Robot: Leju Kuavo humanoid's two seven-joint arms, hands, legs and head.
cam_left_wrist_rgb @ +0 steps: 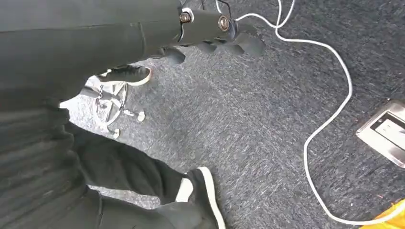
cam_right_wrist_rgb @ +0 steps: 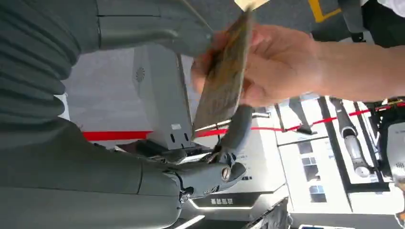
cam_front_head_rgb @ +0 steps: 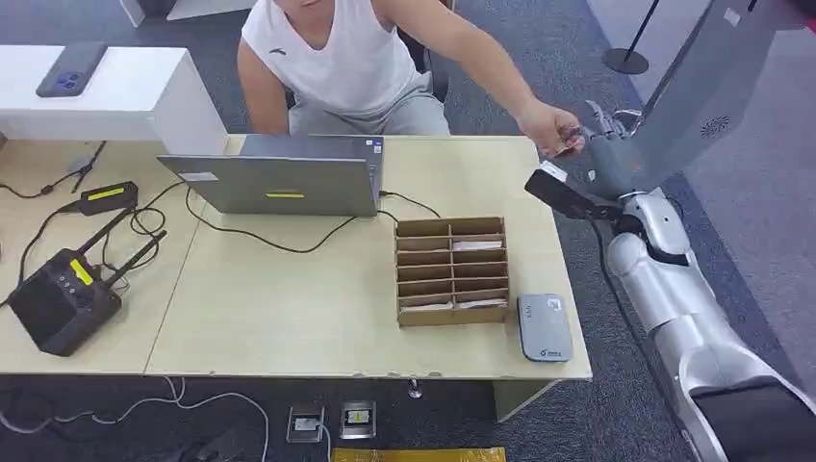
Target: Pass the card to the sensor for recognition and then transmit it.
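Right hand (cam_front_head_rgb: 604, 135) raised — card (cam_right_wrist_rgb: 224, 76) between the person's fingers (cam_right_wrist_rgb: 239, 129)

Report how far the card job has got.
The sensor step cannot be confirmed from these views: the card reader lies bare on the table. In hand: the handover. The right hand is raised past the table's far corner, meeting the person's hand, whose fingers grip the card. Whether the robot's fingers also hold it is unclear. Left: release and draw the arm back. The left hand hangs over the floor.
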